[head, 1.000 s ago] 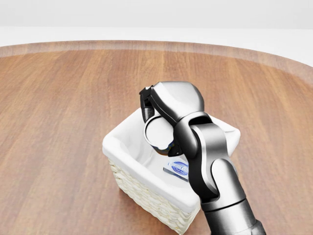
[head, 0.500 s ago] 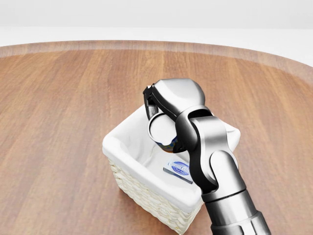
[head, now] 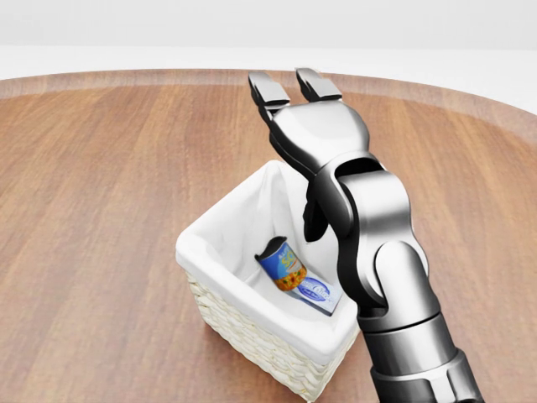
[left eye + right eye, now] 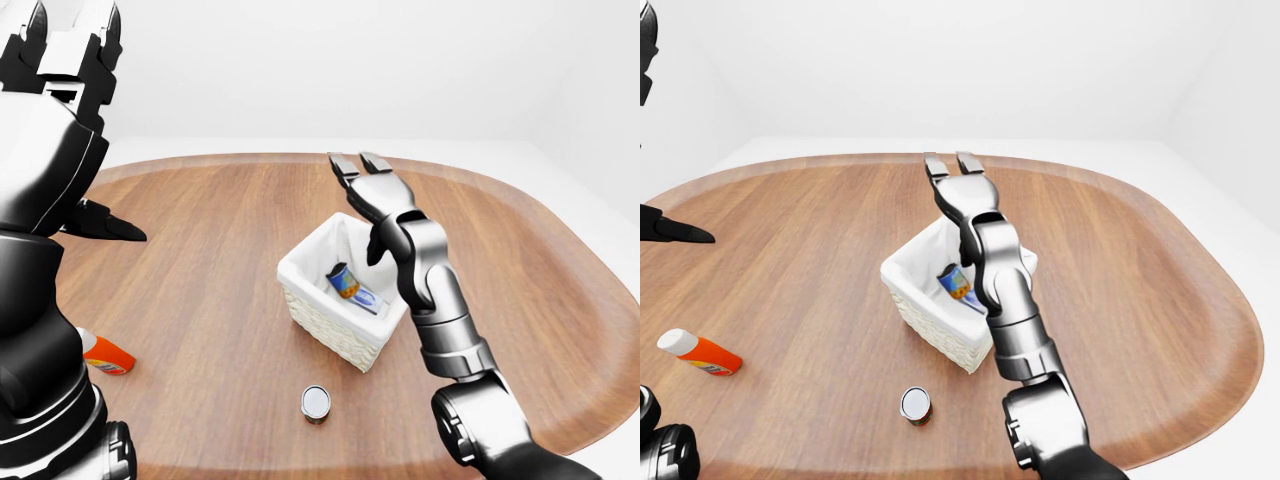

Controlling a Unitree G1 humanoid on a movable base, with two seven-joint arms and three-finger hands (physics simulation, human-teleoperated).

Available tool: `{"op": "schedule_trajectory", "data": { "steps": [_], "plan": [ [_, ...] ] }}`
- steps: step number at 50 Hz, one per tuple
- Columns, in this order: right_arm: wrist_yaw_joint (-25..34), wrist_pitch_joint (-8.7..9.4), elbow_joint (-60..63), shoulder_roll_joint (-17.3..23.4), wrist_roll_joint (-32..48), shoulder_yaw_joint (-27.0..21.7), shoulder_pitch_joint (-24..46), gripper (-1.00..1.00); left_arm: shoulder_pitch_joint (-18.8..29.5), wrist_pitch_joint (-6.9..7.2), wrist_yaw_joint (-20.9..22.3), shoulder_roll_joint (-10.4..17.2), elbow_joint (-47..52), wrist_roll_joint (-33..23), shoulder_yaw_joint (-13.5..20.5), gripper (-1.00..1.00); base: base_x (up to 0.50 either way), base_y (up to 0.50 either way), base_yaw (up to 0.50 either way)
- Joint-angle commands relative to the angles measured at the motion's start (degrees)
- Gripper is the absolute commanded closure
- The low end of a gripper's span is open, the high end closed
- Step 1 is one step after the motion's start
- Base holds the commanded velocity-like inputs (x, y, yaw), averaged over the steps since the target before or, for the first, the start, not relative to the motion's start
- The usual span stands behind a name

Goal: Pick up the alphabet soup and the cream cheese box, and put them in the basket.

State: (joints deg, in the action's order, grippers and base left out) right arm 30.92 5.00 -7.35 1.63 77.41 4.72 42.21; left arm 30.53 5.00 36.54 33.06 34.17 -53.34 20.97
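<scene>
Half a second ago your right hand (image 3: pixel 294 88) was closed around the alphabet soup can with the blue and yellow label (image 3: pixel 281 264), low over the woven wicker basket with the white cloth liner (image 3: pixel 220 248). Now the hand is raised above the top edge of the basket in the head view, and its fingers (image 3: pixel 267 89) are spread apart and hold nothing. The can has left the hand and lies tilted inside the basket, with its open dark end up and to the left. It leans just beside the flat cream cheese box with the blue oval logo (image 3: pixel 318 291), which rests on the liner at the bottom right of the basket. The two seem to touch, but you cannot be sure from these views. The basket itself is at the same place as before.

The can is below the hand and apart from it; the silver forearm crosses the right side of the basket.

Your left hand (image 4: pixel 68 40) is high at the top left of the left-eye view, and you cannot tell whether its fingers are apart or together.

The worktop (image 4: pixel 1140 260) is a large rounded slab of brown wood. On it, well apart from the basket, stand a small round tin with a pale lid (image 4: pixel 915 403) and an orange bottle with a white cap (image 4: pixel 698 352), lying on its side. The room around is plain white.
</scene>
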Motion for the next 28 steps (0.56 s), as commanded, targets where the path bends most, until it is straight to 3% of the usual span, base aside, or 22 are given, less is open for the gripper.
{"op": "schedule_trajectory", "data": {
  "steps": [1, 7, 13, 21, 24, 28],
  "plan": [
    [5.16, 0.00, 1.84, 2.11, 0.83, -2.31, 5.74, -1.00, 0.75, 0.00, -0.41, 0.44, 0.61, 2.01, 0.13, -1.00, 0.00, 0.00, 0.00],
    [5.97, 0.00, 3.31, 2.60, 1.27, -2.98, 7.25, -1.00, 0.61, 0.00, -0.70, 0.41, 0.52, 2.18, 0.19, -1.00, 0.00, 0.00, 0.00],
    [1.70, 0.00, 3.20, 2.97, -1.12, -3.77, 9.89, -1.00, 0.80, 0.00, -0.40, 0.61, 0.66, 2.16, 0.20, -1.00, 0.00, 0.00, 0.00],
    [-8.86, 0.00, 2.78, 3.68, -5.84, -4.72, 13.12, -1.00, 0.73, 0.00, -0.81, 0.44, 0.34, 2.22, 0.14, -1.00, 0.00, 0.00, 0.00],
    [-16.18, 0.00, 2.81, 3.85, -10.26, -6.10, 14.14, -1.00, 0.80, 0.00, -0.73, 0.55, 0.32, 2.22, 0.13, -1.00, 0.00, 0.00, 0.00],
    [-21.59, 0.00, 3.41, 4.88, -13.79, -5.97, 14.26, -1.00, 0.78, 0.00, -0.78, 0.57, 0.27, 2.24, 0.12, -1.00, 0.00, 0.00, 0.00]
  ]
}}
